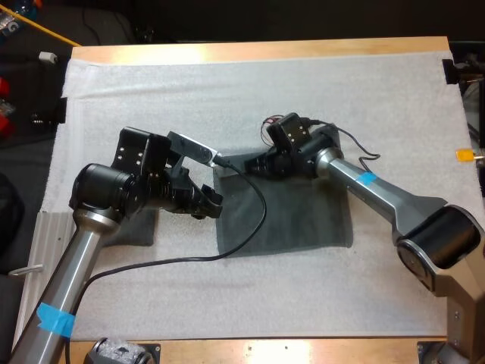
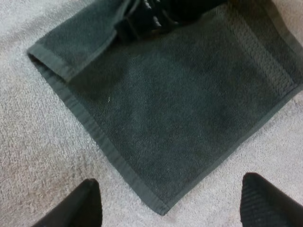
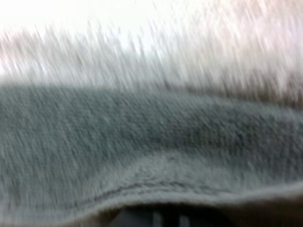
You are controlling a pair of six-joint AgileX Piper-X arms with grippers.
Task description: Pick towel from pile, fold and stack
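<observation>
A dark grey-green towel [image 1: 292, 216] lies spread flat in the middle of the white mat. My right gripper [image 1: 256, 163] is low at its far left corner, shut on the towel's edge. That corner [image 2: 71, 49] is turned over onto the towel, with the right gripper just beyond it. The hem [image 3: 156, 187] runs right in front of the right fingers. My left gripper [image 1: 211, 203] hovers at the towel's left edge. It [image 2: 177, 205] is open, its fingers [image 2: 80, 208] standing apart over the near corner and clear of the cloth.
More dark cloth [image 1: 138, 226] lies on the mat under my left arm, mostly hidden by it. The white mat [image 1: 250, 91] stretches bare behind the towel, and the wooden table edge [image 1: 303, 49] runs along the far side.
</observation>
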